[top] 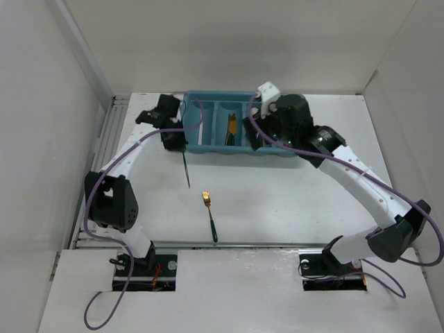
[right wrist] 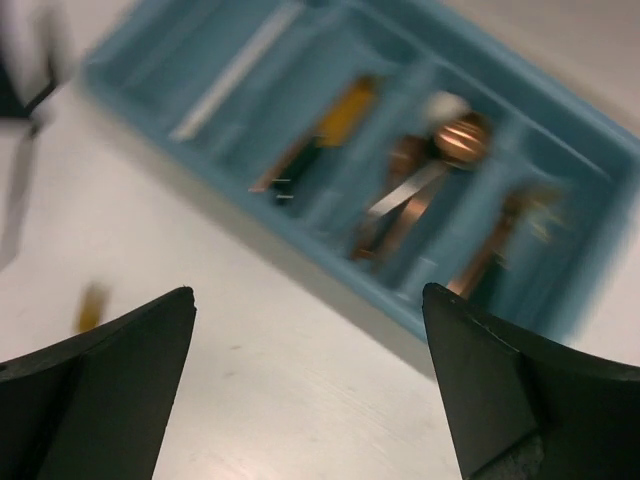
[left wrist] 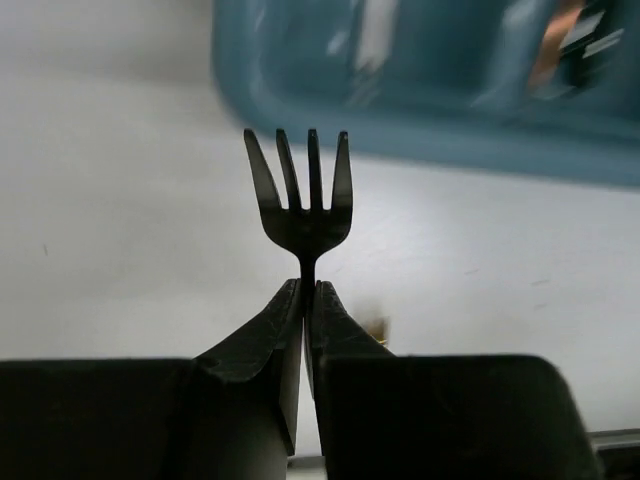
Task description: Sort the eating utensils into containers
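Observation:
The teal cutlery tray (top: pixel 208 148) stands at the back middle of the table. My left gripper (top: pixel 175 142) is just off its front left corner, shut on a black fork (top: pixel 186 168) that hangs toward the table. In the left wrist view the gripper (left wrist: pixel 308 285) pinches the fork's neck and the tines (left wrist: pixel 300 190) point at the blurred tray (left wrist: pixel 430 140). My right gripper (top: pixel 258 141) hovers open and empty over the tray's front right edge. A gold fork with a dark handle (top: pixel 209 215) lies on the table nearer the arms.
In the right wrist view the gripper (right wrist: pixel 308 295) is over bare table beside the tray (right wrist: pixel 330 275), which holds a white utensil (right wrist: pixel 235 70), a gold and dark piece (right wrist: pixel 320 135) and copper spoons (right wrist: pixel 440 150). White walls enclose the table.

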Robot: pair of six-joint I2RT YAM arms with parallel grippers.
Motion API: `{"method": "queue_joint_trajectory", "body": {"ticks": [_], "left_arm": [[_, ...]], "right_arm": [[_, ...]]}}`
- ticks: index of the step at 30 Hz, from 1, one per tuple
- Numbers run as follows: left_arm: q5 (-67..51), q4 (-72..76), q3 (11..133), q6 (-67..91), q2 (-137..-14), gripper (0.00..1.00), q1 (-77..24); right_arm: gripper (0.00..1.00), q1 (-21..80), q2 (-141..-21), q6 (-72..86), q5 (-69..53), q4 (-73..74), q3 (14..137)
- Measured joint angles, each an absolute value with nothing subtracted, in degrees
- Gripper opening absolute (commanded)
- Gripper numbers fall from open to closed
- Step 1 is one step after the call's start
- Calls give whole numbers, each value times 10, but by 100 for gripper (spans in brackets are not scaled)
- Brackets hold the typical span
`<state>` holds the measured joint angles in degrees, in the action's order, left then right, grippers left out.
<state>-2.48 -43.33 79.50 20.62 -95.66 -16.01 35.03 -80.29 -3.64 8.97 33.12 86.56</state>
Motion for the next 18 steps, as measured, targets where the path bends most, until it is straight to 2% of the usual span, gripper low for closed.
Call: {"method": "queue_joint_trajectory", "body": {"ticks": [6,11,14,15,18], "left_arm": [[-62,-394,965,195,-873,0,-174],[-105,-375,984,196,-790,0,-214],[-124,-377,984,201,-779,0,-226],[-130,-378,983,204,-780,0,-228],[-141,-386,978,211,-785,0,-228]], "right_arm": [[100,480,-852,-76,-32,245,865],[100,499,-924,-79,-84,177,914],[94,494,-957,-77,-87,153,952],[91,493,-964,-76,-87,146,960],[50,492,-981,-66,-83,130,976]]}}
